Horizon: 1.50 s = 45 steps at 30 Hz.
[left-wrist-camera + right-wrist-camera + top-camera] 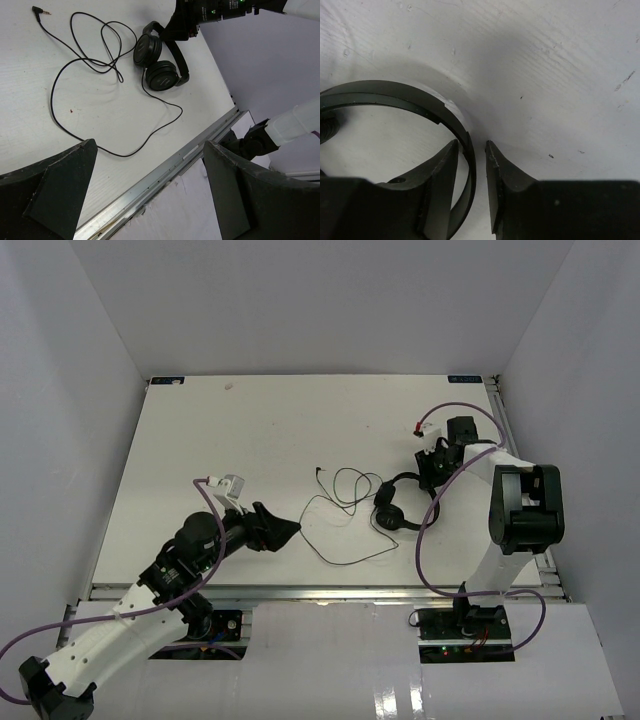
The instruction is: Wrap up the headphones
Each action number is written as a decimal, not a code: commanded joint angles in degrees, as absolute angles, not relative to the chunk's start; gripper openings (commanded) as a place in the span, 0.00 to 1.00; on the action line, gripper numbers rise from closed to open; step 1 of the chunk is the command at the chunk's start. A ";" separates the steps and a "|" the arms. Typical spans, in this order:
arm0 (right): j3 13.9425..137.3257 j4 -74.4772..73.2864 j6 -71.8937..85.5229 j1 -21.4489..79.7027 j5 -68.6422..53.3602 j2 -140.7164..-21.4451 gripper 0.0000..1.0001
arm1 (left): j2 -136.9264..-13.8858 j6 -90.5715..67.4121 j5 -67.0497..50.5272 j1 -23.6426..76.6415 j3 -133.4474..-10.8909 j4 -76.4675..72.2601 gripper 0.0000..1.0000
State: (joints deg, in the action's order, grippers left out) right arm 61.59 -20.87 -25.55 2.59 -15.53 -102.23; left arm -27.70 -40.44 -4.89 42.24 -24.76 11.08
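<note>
Headphones (397, 508), black padded over-ear ones, are lying right of the white tabletop's (200, 440) centre, their thin black cord (340, 530) sprawling leftward. I'm seeing my right gripper (471, 145) standing slightly parted around the headband (395, 92) (not pinching it). My left gripper (150, 144) is hovering, fingers spread wide.

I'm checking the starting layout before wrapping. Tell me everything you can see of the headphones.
The headphones are black over-ear, lying on the white table right of centre. Two round padded ear cups lie side by side, joined by a thin curved headband. The long thin cord sprawls leftward in loose loops, unwound, ending in a small angled plug. The right tool straddles the headband, jaws slightly apart.
</note>
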 commanded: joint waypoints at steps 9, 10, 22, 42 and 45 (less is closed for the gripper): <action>59.85 -27.89 -32.81 2.46 -13.60 -104.30 0.11 | -29.18 -39.76 -5.66 42.48 -27.65 11.63 0.98; 59.78 -27.79 -32.68 2.44 -14.27 -104.12 0.09 | -29.62 -39.84 -5.76 42.48 -27.47 11.58 0.98; 60.28 -29.18 -16.39 2.46 -20.29 -80.41 0.08 | -37.16 -33.80 -15.17 43.14 -25.93 0.54 0.98; 81.39 -30.23 -3.86 2.29 -31.46 -64.78 0.08 | -60.90 -2.46 -18.98 51.68 -27.25 -22.94 0.98; 83.57 -30.29 -2.62 2.37 -33.12 -64.40 0.08 | -60.33 -1.12 -15.95 51.68 -24.57 -26.99 0.98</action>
